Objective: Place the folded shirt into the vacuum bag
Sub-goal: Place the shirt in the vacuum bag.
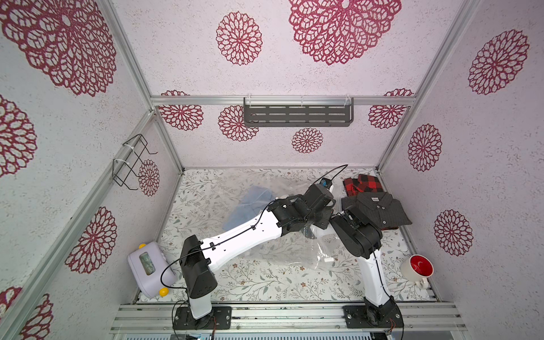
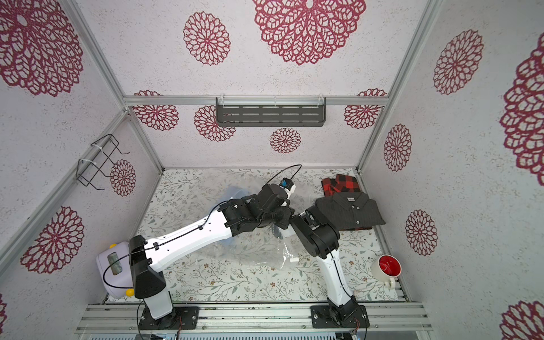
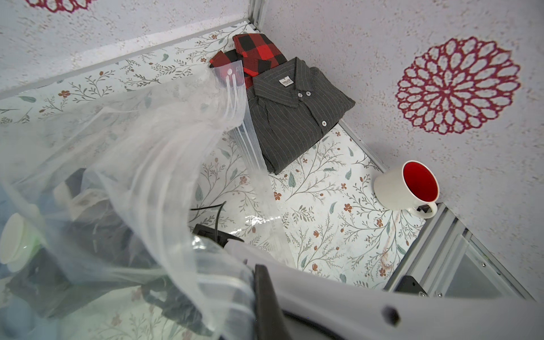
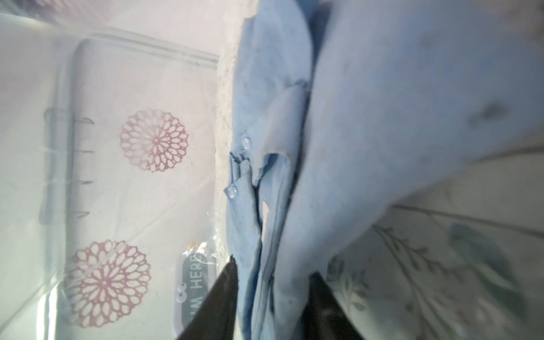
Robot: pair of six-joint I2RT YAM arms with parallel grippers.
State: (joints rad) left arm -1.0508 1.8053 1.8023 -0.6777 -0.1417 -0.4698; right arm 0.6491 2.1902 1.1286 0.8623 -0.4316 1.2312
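The clear vacuum bag lies crumpled across the middle of the floral table. Its mouth edge is lifted, and my left gripper is shut on the zip strip. The bag's white valve shows through the plastic. A light blue shirt lies inside the bag at the far side. My right gripper reaches into the bag with its jaws standing apart and loose folds of the blue shirt between them. In both top views the left arm covers it.
A folded dark grey striped shirt lies on a red plaid shirt at the back right. A white mug with a red inside stands front right. A lilac device sits front left. Walls close three sides.
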